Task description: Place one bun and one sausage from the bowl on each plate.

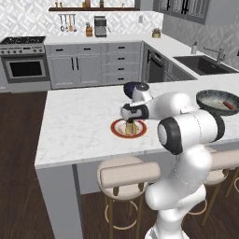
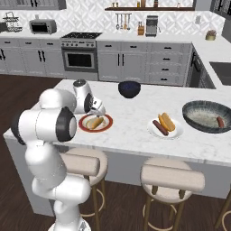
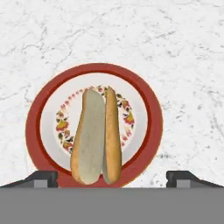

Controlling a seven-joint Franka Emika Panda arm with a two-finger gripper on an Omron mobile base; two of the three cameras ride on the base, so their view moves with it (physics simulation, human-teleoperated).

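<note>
Pincer released above a bun on the red-rimmed plate

The pincer (image 3: 112, 177) hangs spread wide over the red-rimmed plate (image 3: 148, 109), where a split bun (image 3: 96, 135) lies free between its tips. On the marble tabletop (image 2: 135, 131) to the right, the white plate (image 2: 173, 133) carries a bun and a sausage, and the grey bowl (image 2: 203, 110) beyond it holds one sausage (image 2: 220, 122).

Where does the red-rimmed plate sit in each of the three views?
Left base view: red-rimmed plate at centre, partly behind the arm.
Right base view: left of centre, beside the arm.
Hand view: centre.
Shared landmark: the bun lying on it.
</note>
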